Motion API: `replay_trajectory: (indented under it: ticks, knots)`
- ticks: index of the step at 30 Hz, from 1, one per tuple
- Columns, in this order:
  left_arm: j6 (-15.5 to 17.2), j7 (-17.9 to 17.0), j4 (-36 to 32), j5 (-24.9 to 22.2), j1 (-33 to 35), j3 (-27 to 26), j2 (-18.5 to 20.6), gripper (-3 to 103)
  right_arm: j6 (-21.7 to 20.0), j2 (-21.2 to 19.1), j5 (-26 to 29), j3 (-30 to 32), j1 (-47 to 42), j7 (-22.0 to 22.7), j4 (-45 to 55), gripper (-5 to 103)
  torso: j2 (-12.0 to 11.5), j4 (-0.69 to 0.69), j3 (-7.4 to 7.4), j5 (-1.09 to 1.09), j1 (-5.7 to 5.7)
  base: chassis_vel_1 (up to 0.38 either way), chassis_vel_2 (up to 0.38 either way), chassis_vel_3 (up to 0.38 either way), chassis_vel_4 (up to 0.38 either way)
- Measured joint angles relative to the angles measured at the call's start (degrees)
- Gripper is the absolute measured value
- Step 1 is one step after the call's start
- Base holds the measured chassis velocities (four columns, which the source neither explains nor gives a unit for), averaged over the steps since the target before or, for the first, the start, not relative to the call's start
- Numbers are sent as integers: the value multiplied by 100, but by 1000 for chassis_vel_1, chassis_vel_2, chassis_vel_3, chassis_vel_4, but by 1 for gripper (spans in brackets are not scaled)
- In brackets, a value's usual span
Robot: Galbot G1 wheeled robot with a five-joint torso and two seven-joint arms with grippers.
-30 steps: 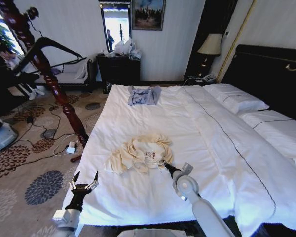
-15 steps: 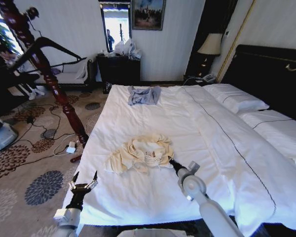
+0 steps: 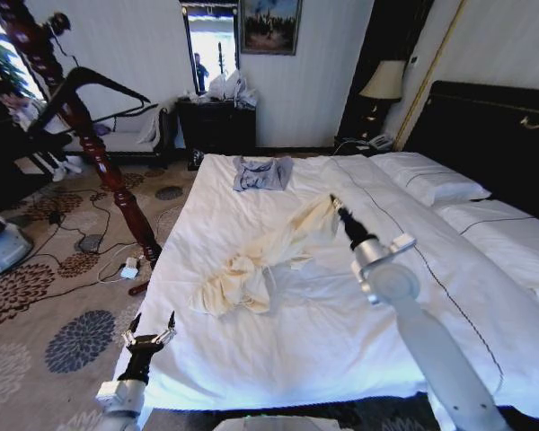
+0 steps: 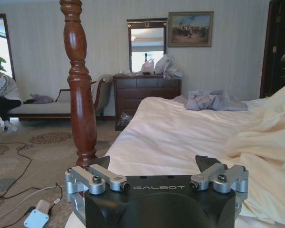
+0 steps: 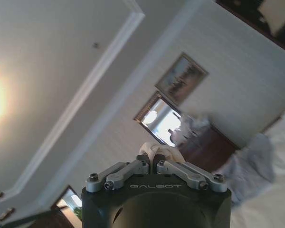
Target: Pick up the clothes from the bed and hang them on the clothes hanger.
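One end effector, the right (image 3: 334, 201), pinches the clothes (image 3: 256, 260) above the bed (image 3: 341, 323); the left end effector (image 3: 151, 330) hangs wide, low by the bed's edge.

A crumpled grey-blue garment (image 3: 261, 172) lies below a dark dresser (image 3: 217, 125); left, a wooden pole (image 3: 90, 144), perhaps a stand.
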Motion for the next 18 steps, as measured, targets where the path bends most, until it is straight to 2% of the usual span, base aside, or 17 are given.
replay_trajectory:
  ticks: [5,8,18]
  knots:
    - [-19,0,31,-21,-1,-14,-2,100,18,-93,95,175,172,-78,232,2,0,0,0,0,0,0,0,0,0]
    - [-25,1,55,-24,-16,-13,-7,100,119,-182,249,335,333,-376,428,2,0,-1,0,0,0,0,0,0,0]
    - [-35,2,116,7,-73,45,-44,100,213,-308,575,305,991,-695,446,2,0,0,0,-1,-1,0,0,0,0]
